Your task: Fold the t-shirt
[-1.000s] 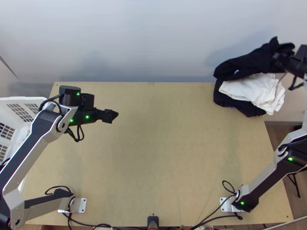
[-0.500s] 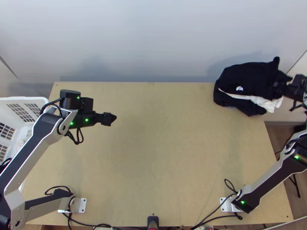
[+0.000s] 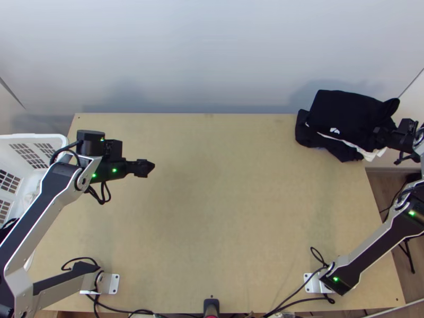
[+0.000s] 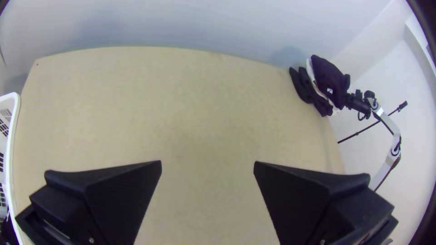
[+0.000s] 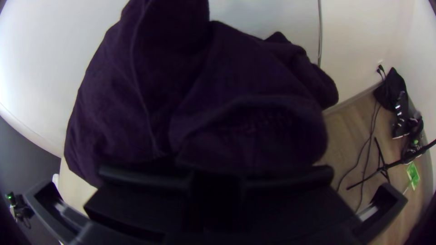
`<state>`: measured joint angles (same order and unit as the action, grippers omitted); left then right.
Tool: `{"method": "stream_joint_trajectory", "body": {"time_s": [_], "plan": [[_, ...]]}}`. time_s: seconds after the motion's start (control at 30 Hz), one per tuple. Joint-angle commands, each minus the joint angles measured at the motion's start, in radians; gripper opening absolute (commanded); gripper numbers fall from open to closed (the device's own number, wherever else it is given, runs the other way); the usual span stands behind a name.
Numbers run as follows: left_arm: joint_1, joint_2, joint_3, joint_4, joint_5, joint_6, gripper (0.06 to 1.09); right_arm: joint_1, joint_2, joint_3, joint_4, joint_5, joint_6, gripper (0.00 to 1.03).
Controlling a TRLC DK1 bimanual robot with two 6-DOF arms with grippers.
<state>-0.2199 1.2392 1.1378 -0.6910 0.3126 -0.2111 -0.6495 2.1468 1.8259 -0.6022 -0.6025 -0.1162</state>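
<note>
Right now I have the black t-shirt (image 3: 347,111) at the far right corner of the table (image 3: 212,222), lying in a thick folded bundle on top of a pile. My right gripper (image 3: 377,132) is clamped on the side of that bundle toward the table's right edge; in the right wrist view its fingers (image 5: 145,179) are close together against the dark fabric, which bulges up in loose folds before them. A rounded flap of the shirt sticks out just beyond the grip, and a small white mark (image 3: 334,130) sits on the shirt's near side. Beneath it I can make out a strip of white cloth (image 3: 379,154), and under that more dark cloth (image 3: 318,140). Over on the other side, my left gripper (image 3: 153,166) hangs above the left part of the table, well apart from the pile; the left wrist view shows its fingers (image 4: 122,190) spread wide with nothing between them but a view of bare wood. A white basket (image 3: 37,139) stands by the table's left edge, partly behind my left arm (image 3: 40,212).
</note>
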Motion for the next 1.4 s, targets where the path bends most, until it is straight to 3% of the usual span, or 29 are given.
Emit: {"method": "stream_joint_trajectory", "body": {"time_s": [0.0,0.03,0.07,0.3,0.53,0.87,1.1,1.27,1.37], "plan": [[0.019,-0.032,-0.023,-0.002,0.002,0.004,1.04,-0.002,-0.071,-0.010,-0.071,-0.005,0.029,0.77],[0.019,-0.034,-0.027,-0.002,0.003,0.004,1.04,-0.001,-0.094,-0.011,-0.084,-0.005,0.033,0.92],[0.021,-0.037,-0.033,-0.002,0.003,0.001,1.04,-0.001,-0.119,-0.013,-0.093,-0.005,0.039,1.00],[0.022,-0.050,-0.053,-0.002,0.003,-0.010,1.04,-0.004,-0.222,-0.020,-0.154,-0.013,0.043,0.99],[0.040,-0.127,-0.059,0.001,0.003,-0.007,1.04,-0.032,-0.289,-0.060,-0.301,-0.014,-0.042,0.99],[0.162,-0.253,-0.119,0.002,0.014,-0.031,1.04,-0.045,-0.631,-0.438,-0.338,-0.014,-0.188,0.99],[0.192,-0.342,-0.200,0.002,0.014,-0.017,1.04,-0.039,-0.900,-0.708,-0.338,-0.019,-0.224,0.99],[0.228,-0.448,-0.253,0.010,0.013,0.007,1.04,0.085,-1.127,-0.883,-0.338,-0.023,-0.211,0.99],[0.272,-0.498,-0.283,0.013,0.013,0.024,1.04,0.195,-1.240,-0.944,-0.303,-0.022,-0.123,0.99]]}}
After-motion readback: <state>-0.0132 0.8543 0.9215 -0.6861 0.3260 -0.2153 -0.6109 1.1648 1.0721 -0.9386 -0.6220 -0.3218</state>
